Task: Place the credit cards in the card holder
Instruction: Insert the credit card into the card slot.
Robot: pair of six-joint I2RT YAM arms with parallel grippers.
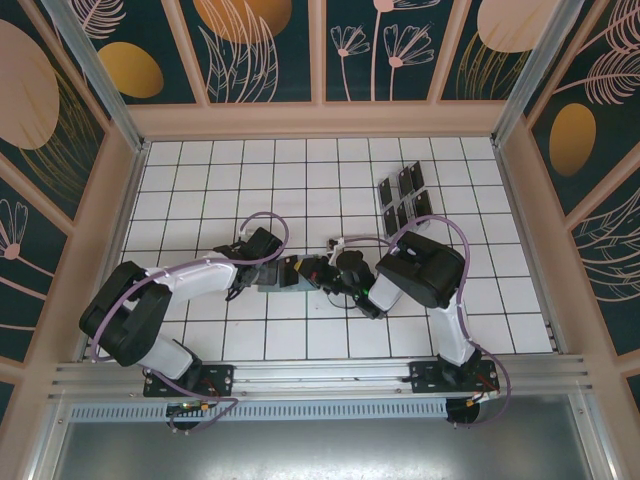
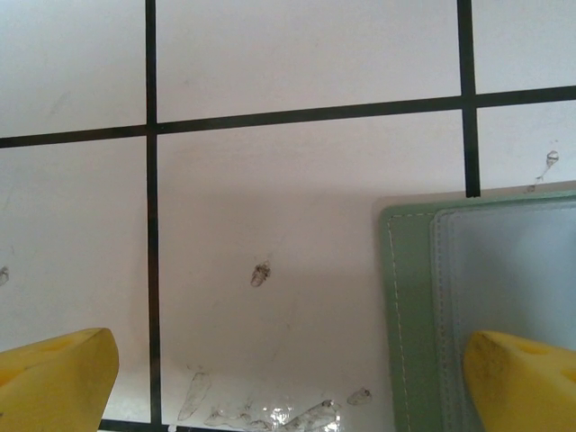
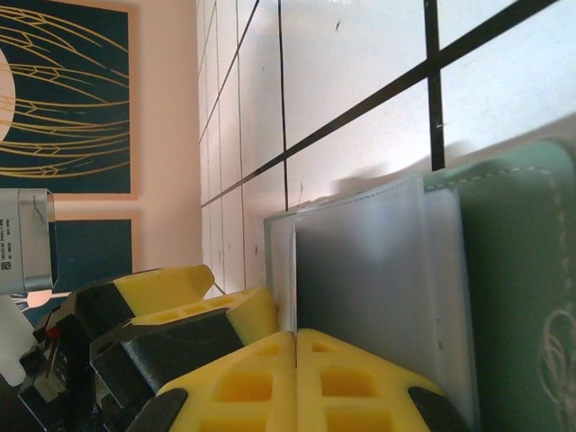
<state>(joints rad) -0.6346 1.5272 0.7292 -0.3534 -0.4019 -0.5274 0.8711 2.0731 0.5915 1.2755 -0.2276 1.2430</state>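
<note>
The card holder is a sage-green wallet lying open on the tiles between the two arms, with pale grey pockets inside. My left gripper is open wide just above the floor, with one yellow fingertip over the wallet's edge and the other over bare tile. My right gripper is shut, its tips against the near edge of a grey flat panel in the pockets. I cannot tell whether that panel is a card. Several black credit cards stand at the back right.
The cards stand in a clear plastic rack a few tiles beyond the right arm. The left gripper's finger sits close beside my right fingers. Scuffs and clear tape scraps mark the tile. Pink walls surround the floor.
</note>
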